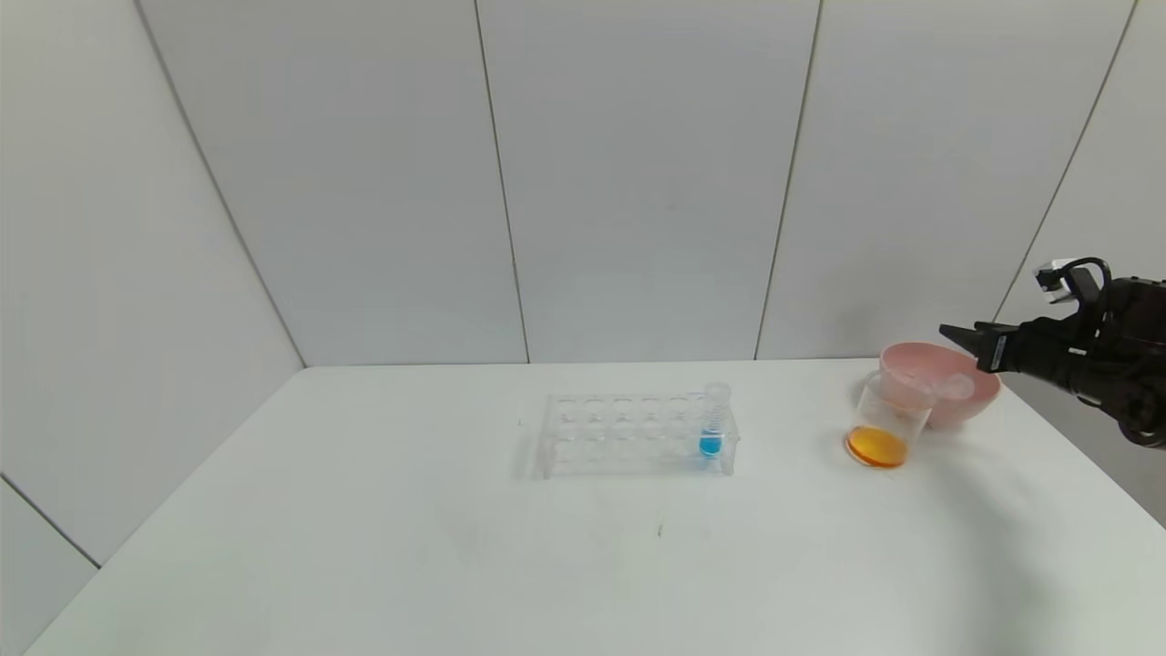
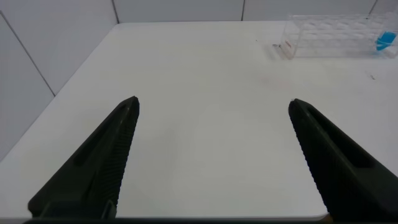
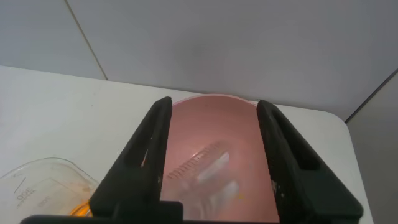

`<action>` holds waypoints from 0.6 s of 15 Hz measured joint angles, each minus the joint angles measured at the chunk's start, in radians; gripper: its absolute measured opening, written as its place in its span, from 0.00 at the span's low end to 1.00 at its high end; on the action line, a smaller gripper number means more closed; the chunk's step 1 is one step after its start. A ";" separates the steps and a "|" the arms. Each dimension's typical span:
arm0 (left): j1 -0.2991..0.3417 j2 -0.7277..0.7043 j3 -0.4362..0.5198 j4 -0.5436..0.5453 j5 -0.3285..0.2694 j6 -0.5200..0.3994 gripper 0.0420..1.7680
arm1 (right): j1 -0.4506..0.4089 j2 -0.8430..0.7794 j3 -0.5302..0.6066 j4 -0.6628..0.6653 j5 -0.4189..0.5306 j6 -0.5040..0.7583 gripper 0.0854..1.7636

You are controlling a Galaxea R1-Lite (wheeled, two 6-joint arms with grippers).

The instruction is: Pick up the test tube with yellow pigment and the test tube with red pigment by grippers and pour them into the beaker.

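Right gripper (image 1: 956,333) hangs over the pink bowl (image 1: 975,408) at the table's 2 o'clock corner, arm reaching in from 3 o'clock, roughly level, tips pointing toward 9. Fingers spread, nothing pinched between them. In the right wrist view the gap between the jaws frames the bowl's inside, and empty clear tubes (image 3: 202,165) lie loose in the bowl below the tips. They look drained; I can't tell which one held yellow and which red.

Beaker (image 1: 888,424) stands upright just at the bowl's 8 o'clock side, touching or nearly so, with orange liquid in the bottom. Judging by that colour, both pigments are already in.

Rack (image 1: 638,435) sits mid-table, well apart from the beaker at its 9 o'clock. Only the blue-liquid tube (image 1: 713,424) stands in it, at the end nearer the beaker. Not a task item.

Left gripper (image 2: 214,134) is parked well above the table near the table's 8 o'clock edge, fingers wide apart, empty, rack far off ahead of it.

Key relation: tubes lie straight under the right fingertips, long axis roughly flat in the bowl. Right arm is the nearer one by far. My read: pouring is finished, the drop-off looks done, and what's left is pulling the right arm clear toward 3 o'clock without clipping the bowl rim or the beaker.
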 joint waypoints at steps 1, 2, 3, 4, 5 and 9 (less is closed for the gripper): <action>0.000 0.000 0.000 0.000 0.000 0.000 0.97 | 0.000 0.000 0.000 -0.001 0.000 0.000 0.61; 0.000 0.000 0.000 0.000 0.000 0.000 0.97 | 0.000 0.000 0.000 -0.001 0.000 -0.001 0.66; 0.000 0.000 0.000 0.000 0.000 0.000 0.97 | 0.000 0.001 0.000 -0.001 0.000 -0.001 0.70; 0.000 0.000 0.000 0.000 0.000 0.000 0.97 | 0.000 0.001 0.000 -0.004 0.000 -0.002 0.73; 0.000 0.000 0.000 0.000 0.000 0.000 0.97 | -0.001 0.001 0.000 -0.004 0.000 -0.002 0.76; 0.000 0.000 0.000 0.000 0.000 0.000 0.97 | 0.005 -0.011 -0.005 0.010 -0.010 0.000 0.84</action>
